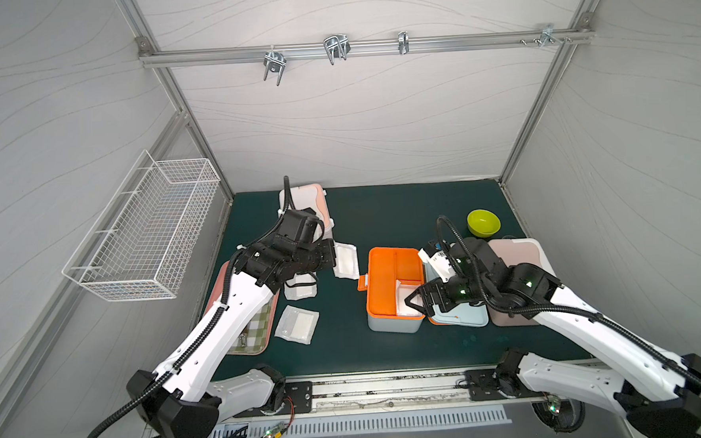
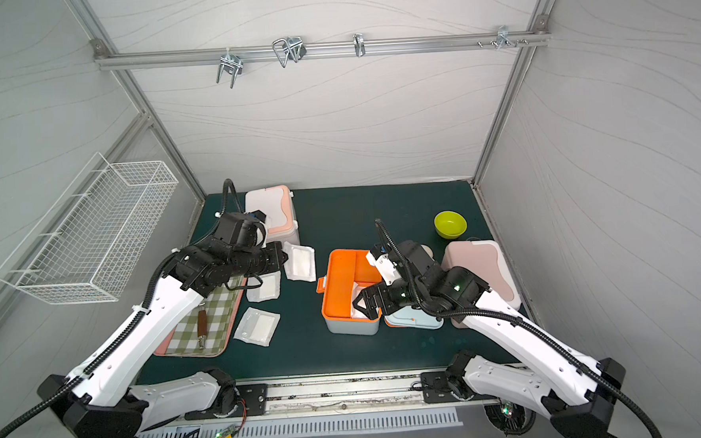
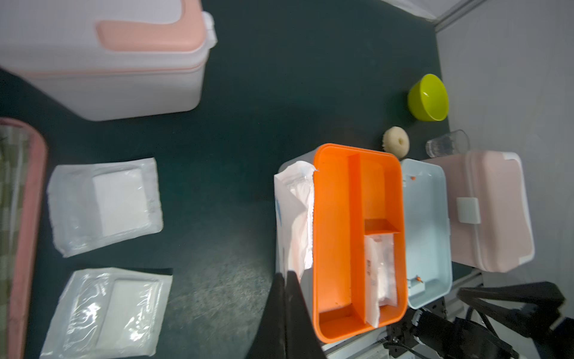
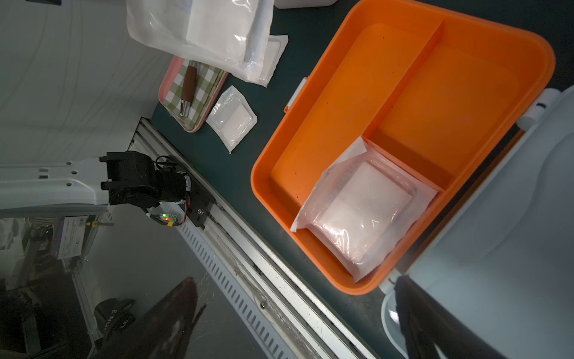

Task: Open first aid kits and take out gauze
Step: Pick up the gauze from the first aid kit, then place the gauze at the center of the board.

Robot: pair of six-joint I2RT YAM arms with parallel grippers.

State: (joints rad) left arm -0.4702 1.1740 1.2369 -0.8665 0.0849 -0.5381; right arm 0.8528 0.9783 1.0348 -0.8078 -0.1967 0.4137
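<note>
right jaws spread, gauze just beyond

Left arm and right arm: glossy white shells with small screw holes, black joint housings behind the black left gripper and right gripper. Ribbed black conduit trails back from each; green dots behind the right one, probably status lights.

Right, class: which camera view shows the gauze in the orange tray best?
The right wrist view: the gauze sits close, unobstructed, in a corner compartment. The left wrist view shows it smaller, at a slant; in both top views the right arm partly hides it.
</note>
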